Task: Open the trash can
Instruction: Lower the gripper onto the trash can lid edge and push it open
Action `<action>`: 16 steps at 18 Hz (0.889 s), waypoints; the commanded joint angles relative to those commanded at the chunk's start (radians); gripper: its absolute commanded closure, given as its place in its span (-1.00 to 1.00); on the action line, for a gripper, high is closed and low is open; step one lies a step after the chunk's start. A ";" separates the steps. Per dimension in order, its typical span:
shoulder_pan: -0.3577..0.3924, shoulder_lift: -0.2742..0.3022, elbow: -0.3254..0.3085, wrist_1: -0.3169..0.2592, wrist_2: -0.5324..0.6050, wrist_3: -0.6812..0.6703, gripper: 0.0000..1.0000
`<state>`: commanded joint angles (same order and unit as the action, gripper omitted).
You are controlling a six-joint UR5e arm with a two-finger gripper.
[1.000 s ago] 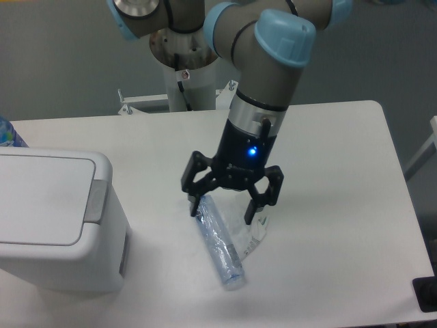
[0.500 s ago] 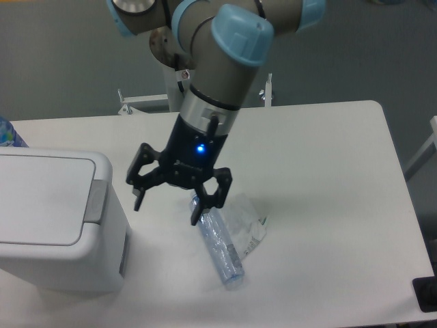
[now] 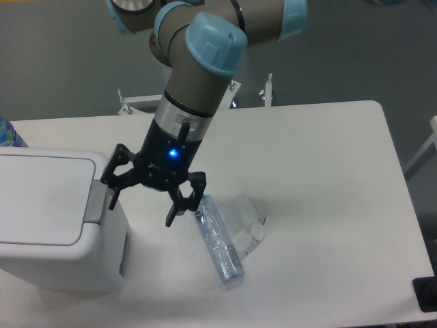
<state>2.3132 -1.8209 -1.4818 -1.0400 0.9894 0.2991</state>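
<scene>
The trash can (image 3: pixel 48 225) is a large white boxy bin at the left edge of the table, its flat lid down and shut. Its grey push tab (image 3: pixel 95 201) runs along the lid's right edge. My gripper (image 3: pixel 142 208) is open and empty. It hangs just right of the bin's upper right corner, with its left finger (image 3: pixel 111 196) next to the grey tab and its right finger (image 3: pixel 174 214) over the table.
A clear plastic bottle (image 3: pixel 218 239) lies on the white table (image 3: pixel 328 171) right of the gripper, on a crumpled clear wrapper (image 3: pixel 246 225). A blue-capped item (image 3: pixel 7 133) shows behind the bin at the far left.
The gripper has moved left, away from above the bottle toward the bin's right edge, staying open. The bottle and bin have not moved.
</scene>
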 joint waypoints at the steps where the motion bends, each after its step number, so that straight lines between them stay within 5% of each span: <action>1: -0.002 0.002 -0.005 0.000 0.000 0.000 -1.00; 16: -0.018 0.002 -0.018 0.000 0.002 -0.008 -1.00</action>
<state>2.2948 -1.8193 -1.5002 -1.0400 0.9910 0.2915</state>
